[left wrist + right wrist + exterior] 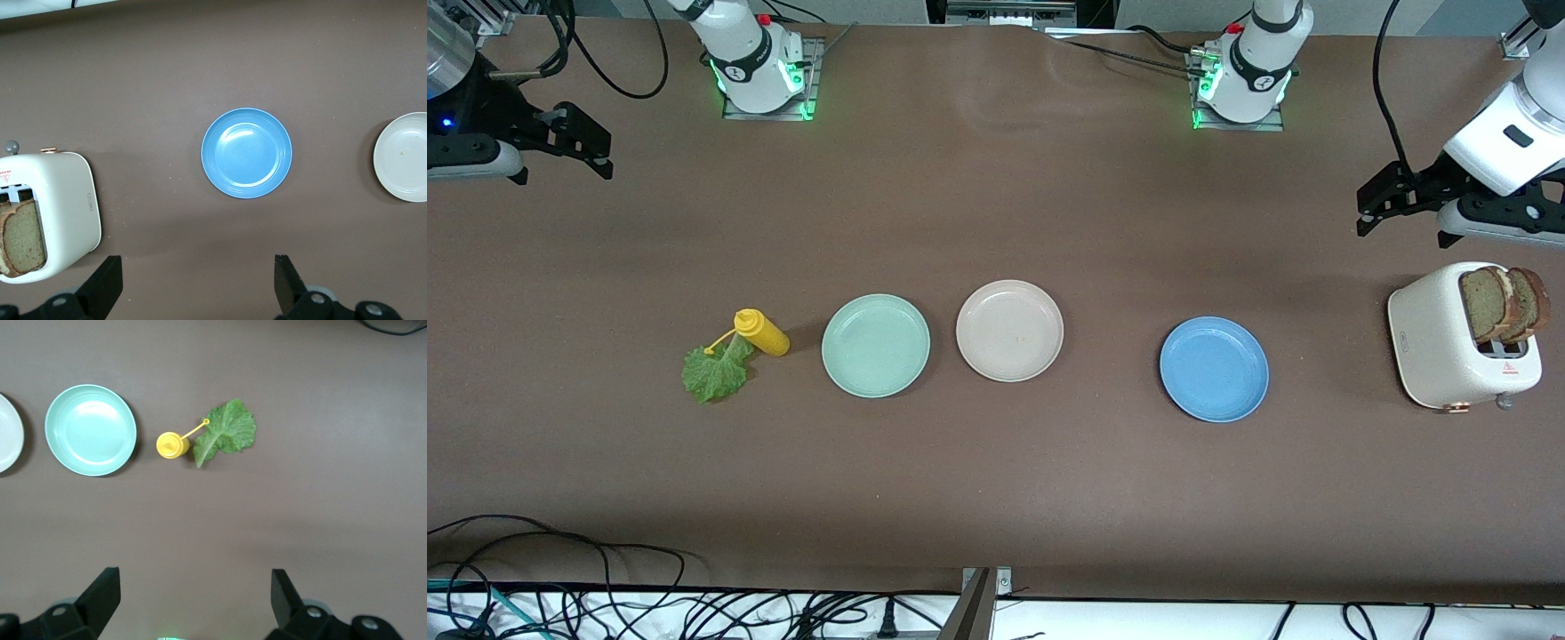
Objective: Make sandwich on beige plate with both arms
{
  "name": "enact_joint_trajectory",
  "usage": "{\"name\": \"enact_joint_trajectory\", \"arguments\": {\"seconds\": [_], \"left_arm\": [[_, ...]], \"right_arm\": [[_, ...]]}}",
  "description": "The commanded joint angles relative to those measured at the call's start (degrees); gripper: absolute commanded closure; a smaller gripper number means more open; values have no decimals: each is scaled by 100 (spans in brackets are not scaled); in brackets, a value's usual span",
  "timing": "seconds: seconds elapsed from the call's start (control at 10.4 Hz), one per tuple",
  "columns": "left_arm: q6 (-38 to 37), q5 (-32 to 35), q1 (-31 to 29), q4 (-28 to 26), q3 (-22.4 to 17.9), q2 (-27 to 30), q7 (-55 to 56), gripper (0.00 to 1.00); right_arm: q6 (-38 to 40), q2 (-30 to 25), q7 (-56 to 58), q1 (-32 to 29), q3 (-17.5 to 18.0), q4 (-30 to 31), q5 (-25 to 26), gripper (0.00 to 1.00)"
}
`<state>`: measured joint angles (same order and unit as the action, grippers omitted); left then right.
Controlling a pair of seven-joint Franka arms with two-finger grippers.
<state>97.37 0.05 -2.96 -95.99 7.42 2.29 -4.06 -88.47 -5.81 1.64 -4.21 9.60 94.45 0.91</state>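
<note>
The beige plate lies empty at the table's middle; it also shows in the left wrist view. Two brown bread slices stand upright in a white toaster at the left arm's end, and show in the left wrist view. A green lettuce leaf lies flat toward the right arm's end and shows in the right wrist view. My left gripper is open and empty, up in the air beside the toaster. My right gripper is open and empty over bare table.
A yellow squeeze bottle stands touching the lettuce. A mint green plate sits beside the beige plate toward the right arm's end. A blue plate sits between the beige plate and the toaster. Cables run along the table's near edge.
</note>
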Motion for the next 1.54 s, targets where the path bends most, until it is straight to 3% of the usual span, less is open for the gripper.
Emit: {"name": "enact_joint_trajectory", "arguments": {"seconds": [0.0, 0.58, 0.77, 1.44], "left_arm": [[-86, 30, 41, 2, -57, 61, 37, 0], [-130, 39, 41, 10, -48, 70, 46, 0], [-130, 39, 41, 10, -48, 70, 46, 0], [-130, 48, 41, 10, -48, 70, 46, 0]], "right_arm": [[84, -52, 82, 16, -20, 2, -126, 0], [48, -52, 29, 8, -20, 108, -144, 0], [-4, -26, 46, -1, -20, 196, -441, 0], [-4, 18, 363, -45, -81, 275, -363, 0]]}}
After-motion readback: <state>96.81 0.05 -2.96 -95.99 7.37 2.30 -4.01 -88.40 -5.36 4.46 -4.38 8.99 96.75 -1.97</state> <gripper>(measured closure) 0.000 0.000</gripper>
